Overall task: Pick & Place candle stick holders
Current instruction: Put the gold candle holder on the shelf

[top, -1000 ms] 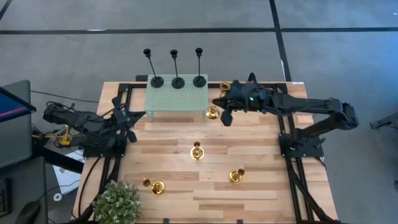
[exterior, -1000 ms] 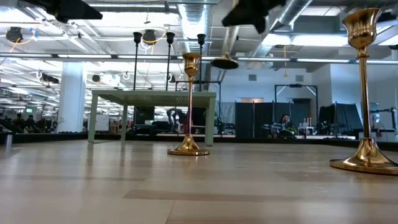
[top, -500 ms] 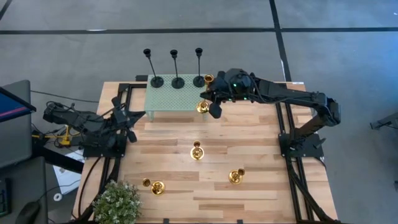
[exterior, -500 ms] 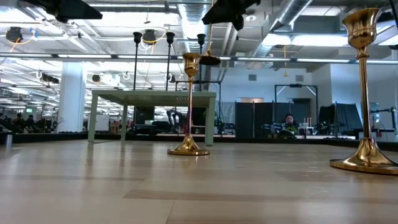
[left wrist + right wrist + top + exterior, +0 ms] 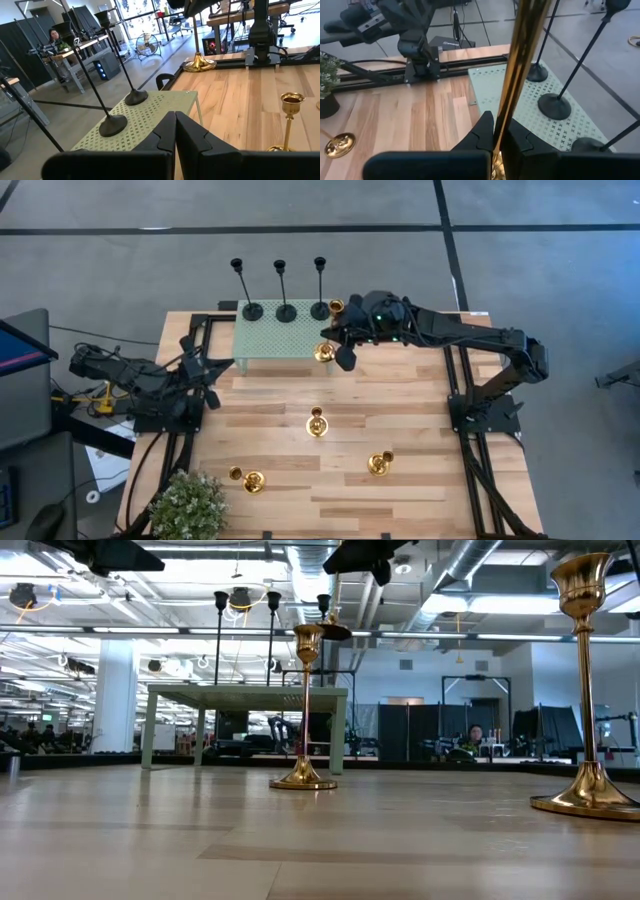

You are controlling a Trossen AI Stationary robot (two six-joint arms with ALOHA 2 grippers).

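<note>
My right gripper (image 5: 338,343) is shut on a tall gold candle stick holder (image 5: 327,350), held above the right end of the pale green perforated stand (image 5: 285,340). Three black holders (image 5: 286,310) stand on their round bases along the stand's far edge. Three more gold holders stand on the wooden table: one at mid-table (image 5: 317,423), one near right (image 5: 380,463) and one near left (image 5: 250,479). My left gripper (image 5: 207,370) waits shut and empty at the table's left edge. My right gripper pinches the gold holder's thin stem (image 5: 512,95) between its two fingers, coming level from the table's right side, with the fingers across the stem. The holder is about upright, its cup above the fingers. Its round base (image 5: 333,632) is lifted clear, higher than the stand's top.
A potted plant (image 5: 190,505) stands at the table's near left corner. The black arm frames (image 5: 465,395) run along both side edges. Bare wood lies between the gold holders. The stand's near half (image 5: 285,348) carries nothing.
My right gripper has carried the gold holder toward the table's left and far edges, from beside the stand to over its right end. The holder has stayed upright and clear of the table. In the last half second it has hardly moved.
</note>
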